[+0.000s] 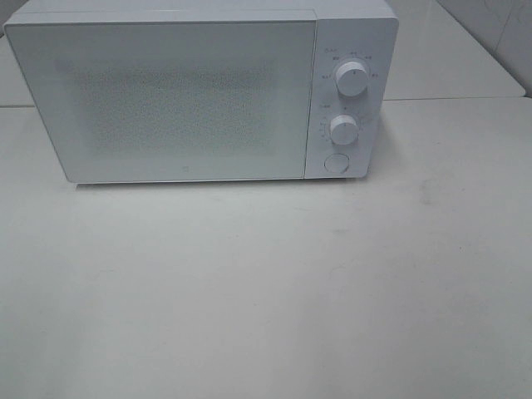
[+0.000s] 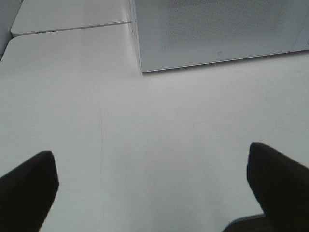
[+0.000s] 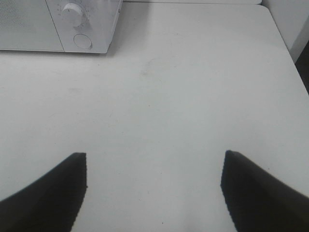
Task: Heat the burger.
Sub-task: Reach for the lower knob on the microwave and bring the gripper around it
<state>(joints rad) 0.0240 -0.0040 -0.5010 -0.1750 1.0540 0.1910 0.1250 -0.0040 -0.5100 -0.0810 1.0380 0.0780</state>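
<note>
The burger shows in none of the three views, so where it lies cannot be told; the microwave's door is shut and its speckled pane gives no sight of the inside. The white table (image 1: 266, 291) fills most of every view, with a second white table (image 1: 453, 62) butted against its far edge. The white microwave (image 1: 353, 33) stands at the back of the near table, facing the robot, a little left of the middle in the high view. Its door (image 1: 166, 100) takes up most of the front, and the control strip runs down the right side. The left gripper (image 2: 150, 154) hangs above the table in front of the microwave's left front corner, its two dark fingers (image 2: 29, 188) spread wide with only bare tabletop between them. The right gripper (image 3: 153, 155) hangs above the table toward the control side, well apart from the microwave, jaws likewise parted and holding nothing. Neither gripper appears in the high view. On the control strip sit an upper knob (image 1: 352, 79), a lower knob (image 1: 343, 130) and, lowest, a round button (image 1: 335, 163).
</note>
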